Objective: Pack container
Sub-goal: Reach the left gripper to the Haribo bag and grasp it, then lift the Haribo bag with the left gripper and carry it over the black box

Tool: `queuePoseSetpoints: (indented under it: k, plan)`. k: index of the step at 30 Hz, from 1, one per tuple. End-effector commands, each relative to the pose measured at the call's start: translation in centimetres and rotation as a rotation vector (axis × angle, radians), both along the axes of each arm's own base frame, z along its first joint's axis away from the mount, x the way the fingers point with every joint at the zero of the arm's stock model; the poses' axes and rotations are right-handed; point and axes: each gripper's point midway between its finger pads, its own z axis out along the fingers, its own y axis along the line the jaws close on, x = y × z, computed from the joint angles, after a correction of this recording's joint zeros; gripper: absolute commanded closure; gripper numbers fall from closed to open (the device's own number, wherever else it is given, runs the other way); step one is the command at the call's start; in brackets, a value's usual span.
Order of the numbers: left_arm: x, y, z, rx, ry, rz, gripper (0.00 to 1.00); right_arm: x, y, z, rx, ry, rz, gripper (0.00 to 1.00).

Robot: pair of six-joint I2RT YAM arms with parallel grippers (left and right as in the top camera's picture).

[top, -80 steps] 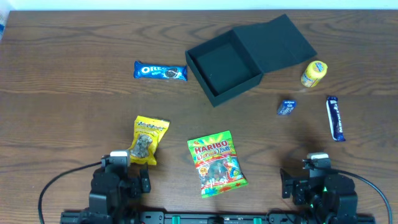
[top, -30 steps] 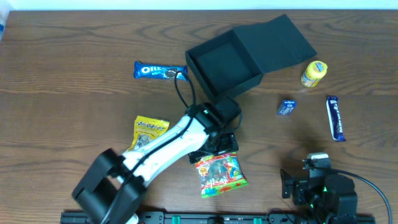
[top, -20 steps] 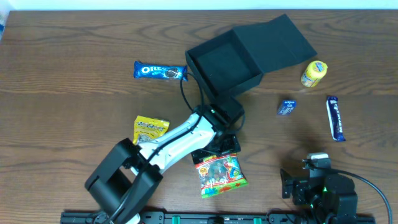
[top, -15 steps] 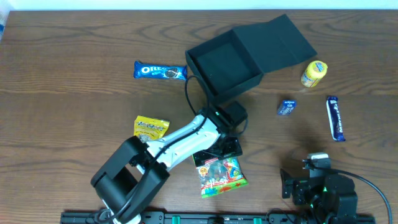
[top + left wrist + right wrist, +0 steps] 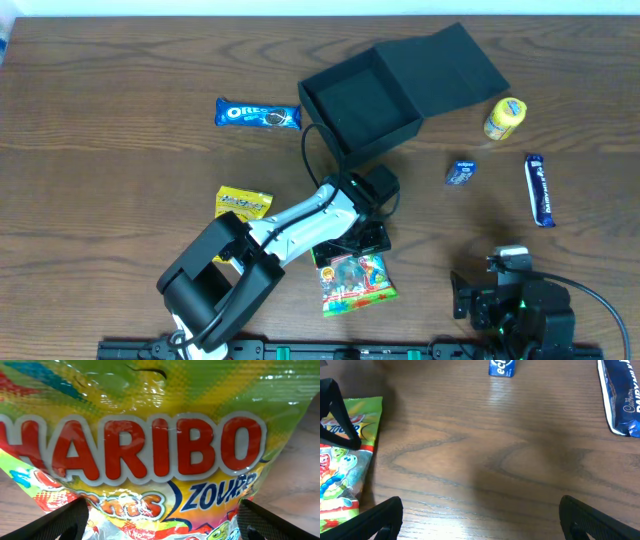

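Observation:
The container (image 5: 362,108), a dark teal-black square box, stands open at the table's back centre with its flap lid (image 5: 450,60) laid back to the right. A green Haribo bag (image 5: 357,281) lies near the front centre. My left gripper (image 5: 350,243) is open and sits low over the bag's top end, its fingers on either side of the bag (image 5: 160,445), which fills the left wrist view. My right gripper (image 5: 497,290) is open and empty at the front right, above bare wood (image 5: 480,520).
An Oreo packet (image 5: 257,115) lies left of the container. A yellow snack bag (image 5: 240,205) lies left of my left arm. A yellow tub (image 5: 505,118), a small blue packet (image 5: 460,172) and a blue Cadbury bar (image 5: 540,189) lie at the right.
My left arm has reached out from its rest place to the Haribo bag and has come down over its top end. The right arm has not moved.

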Motion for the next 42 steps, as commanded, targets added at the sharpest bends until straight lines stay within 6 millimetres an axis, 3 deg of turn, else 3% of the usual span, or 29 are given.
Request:
queuePoseSetpoints:
  k: [1,11,12,16,25,27,33,38,42]
  plan:
    - [0.7,-0.2,0.0,0.016,-0.026,0.006,0.05,-0.1,-0.2,-0.3,0.0,0.005,-0.014,0.01]
    - [-0.3,-0.8,-1.4,0.032,-0.007,-0.024,0.0,0.0,-0.2,-0.3,0.0,0.005,-0.014,0.01]
    - [-0.5,-0.8,-1.6,0.034,0.002,-0.027,0.06,0.0,-0.2,-0.3,0.0,0.005,-0.014,0.01]
    - [-0.8,-0.9,-2.0,0.045,0.012,-0.023,0.13,0.0,-0.2,-0.3,0.0,0.005,-0.014,0.01]
    - [-0.6,-1.1,-2.0,0.037,0.006,-0.023,0.19,0.0,-0.2,-0.3,0.0,0.005,-0.014,0.01]
    - [-0.6,-1.1,-2.0,0.036,0.007,-0.023,0.3,0.0,-0.2,-0.3,0.0,0.005,-0.014,0.01]
    - [-1.1,-1.5,-1.9,0.013,0.036,-0.022,0.39,-0.1,-0.2,-0.3,0.0,0.005,-0.014,0.01]
    - [-1.2,-1.5,-1.8,0.008,0.041,-0.021,0.55,-0.1,-0.2,-0.3,0.0,0.005,-0.014,0.01]
    - [-1.2,-1.5,-1.8,0.008,0.041,-0.021,0.56,0.0,-0.2,-0.3,0.0,0.005,-0.014,0.01]
